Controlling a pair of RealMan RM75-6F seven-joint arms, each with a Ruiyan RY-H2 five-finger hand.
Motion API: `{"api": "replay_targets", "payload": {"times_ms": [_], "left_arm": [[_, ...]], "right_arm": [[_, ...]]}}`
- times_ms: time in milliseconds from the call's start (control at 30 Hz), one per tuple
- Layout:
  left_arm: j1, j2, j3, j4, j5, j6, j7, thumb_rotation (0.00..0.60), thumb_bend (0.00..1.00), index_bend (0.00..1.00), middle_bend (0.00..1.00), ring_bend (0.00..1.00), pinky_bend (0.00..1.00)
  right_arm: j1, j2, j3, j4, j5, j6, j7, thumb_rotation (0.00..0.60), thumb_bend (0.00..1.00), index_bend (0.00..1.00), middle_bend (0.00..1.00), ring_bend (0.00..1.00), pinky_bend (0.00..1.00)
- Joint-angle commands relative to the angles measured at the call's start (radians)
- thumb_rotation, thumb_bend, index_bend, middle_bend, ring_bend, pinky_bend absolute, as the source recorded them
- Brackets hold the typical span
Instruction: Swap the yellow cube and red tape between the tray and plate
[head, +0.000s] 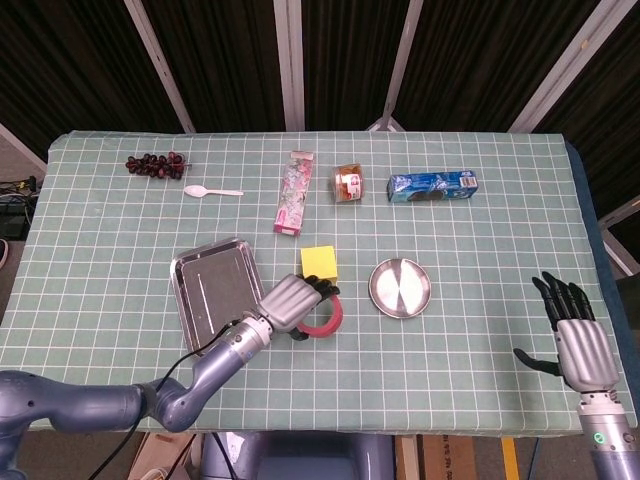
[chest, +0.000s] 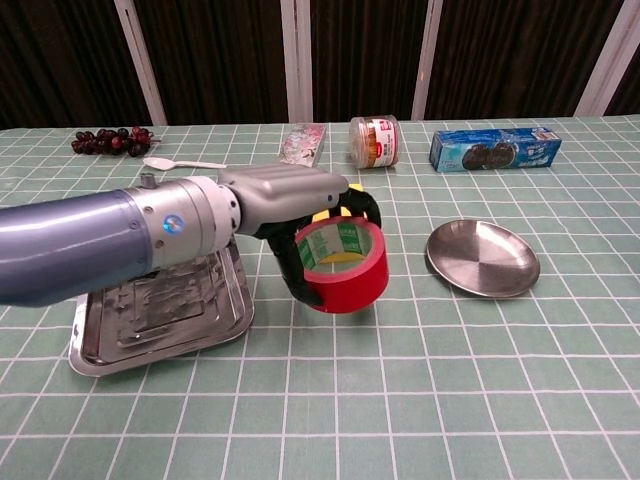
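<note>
My left hand (head: 295, 303) (chest: 288, 203) holds the red tape roll (head: 325, 322) (chest: 345, 266) in the air, between the tray and the plate. The yellow cube (head: 320, 261) (chest: 330, 213) sits on the table just behind the hand, mostly hidden by it in the chest view. The steel tray (head: 213, 290) (chest: 160, 310) lies to the left with nothing in it. The round steel plate (head: 401, 287) (chest: 482, 258) is to the right, also bare. My right hand (head: 576, 335) hangs open at the table's right front corner, seen only in the head view.
Along the back stand a pink box (head: 293, 193) (chest: 301, 142), a jar (head: 348, 184) (chest: 374, 141) and a blue biscuit pack (head: 433, 186) (chest: 494, 148). Grapes (head: 154, 164) (chest: 109, 139) and a white spoon (head: 211, 191) (chest: 182, 162) lie at the back left.
</note>
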Motion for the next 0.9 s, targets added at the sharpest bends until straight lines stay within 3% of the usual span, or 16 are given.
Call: {"api": "replay_targets", "payload": {"times_ms": [33,133,200,367,500,667,800,900], "left_arm": [[-0.031,-0.037,0.011,0.045,-0.061,-0.061,-0.003,0.600,0.26,0.21,0.14,0.08,0.22],[-0.047,-0.017,0.002,0.009,-0.081,-0.093,-0.025,0.600,0.05,0.16,0.01,0.00,0.07],[-0.044,-0.002,-0.012,-0.035,-0.053,-0.100,-0.079,0.600,0.00,0.15,0.00,0.00,0.03],[-0.027,0.091,-0.027,-0.202,0.023,-0.058,-0.124,0.600,0.00,0.13,0.00,0.00,0.01],[-0.017,0.139,-0.036,-0.271,0.023,0.043,-0.046,0.600,0.00,0.12,0.00,0.00,0.01],[-0.044,0.137,-0.053,-0.212,-0.058,0.117,0.094,0.600,0.00,0.12,0.00,0.00,0.00],[-0.089,0.120,-0.056,-0.123,-0.158,0.088,0.158,0.600,0.00,0.12,0.00,0.00,0.00],[-0.140,0.064,-0.072,0.004,-0.224,0.032,0.150,0.600,0.00,0.12,0.00,0.00,0.00]], "right_arm": [[-0.003,0.004,0.005,0.007,0.004,-0.006,0.012,0.600,0.14,0.00,0.00,0.07,0.00],[-0.004,0.006,0.008,0.010,0.001,-0.007,0.016,0.600,0.14,0.00,0.00,0.07,0.00],[-0.006,0.005,0.011,0.011,0.001,-0.006,0.014,0.600,0.14,0.00,0.00,0.07,0.00],[-0.009,0.003,0.014,0.004,0.000,-0.013,0.011,0.600,0.14,0.00,0.00,0.07,0.00],[-0.009,0.003,0.016,0.002,0.004,-0.025,0.005,0.600,0.14,0.00,0.00,0.07,0.00],[-0.011,0.002,0.024,0.003,0.013,-0.030,0.006,0.600,0.14,0.00,0.00,0.07,0.00],[-0.010,-0.002,0.028,0.008,0.023,-0.042,0.001,0.600,0.14,0.00,0.00,0.07,0.00],[-0.006,-0.009,0.033,0.017,0.035,-0.055,-0.009,0.600,0.14,0.00,0.00,0.07,0.00]]}}
